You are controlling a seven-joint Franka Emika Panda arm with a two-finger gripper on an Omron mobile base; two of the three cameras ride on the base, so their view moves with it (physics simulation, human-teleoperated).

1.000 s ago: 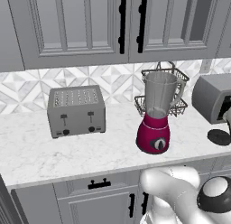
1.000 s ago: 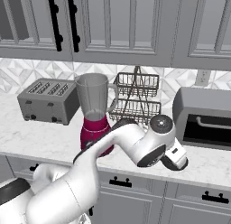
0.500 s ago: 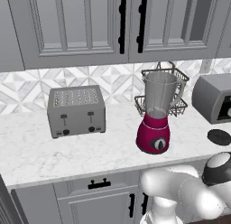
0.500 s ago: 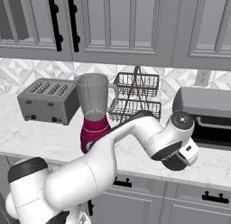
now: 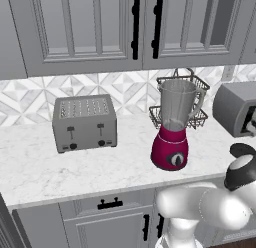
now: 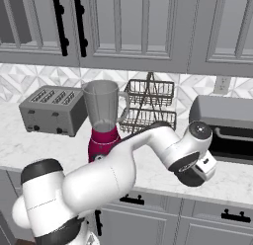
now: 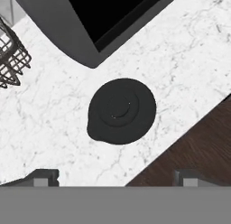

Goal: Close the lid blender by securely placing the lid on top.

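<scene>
The blender (image 5: 173, 127) stands mid-counter, its clear jar (image 6: 101, 108) upright and uncovered on the magenta base (image 6: 104, 142). The lid (image 7: 122, 111), a flat black disc, lies on the marble near the counter's front edge, well right of the blender, and also shows as the lid (image 5: 241, 149) at the picture's right edge. My gripper (image 7: 116, 179) hangs above the lid, looking straight down on it. It is open: the fingertips (image 7: 43, 175) stand wide apart with nothing between them. My arm (image 6: 173, 150) stretches right past the blender.
A dark toaster oven (image 7: 85, 33) stands just behind the lid, with a wire rack (image 7: 11, 56) beside it. The grey toaster (image 5: 85, 123) sits left of the blender. Past the counter edge lies dark floor (image 7: 198, 137). Bare marble (image 5: 130, 167) surrounds the blender.
My arm has swung right and outward, bringing the hand over the lid at the counter's right end. Blender, toaster and lid have stayed put.
</scene>
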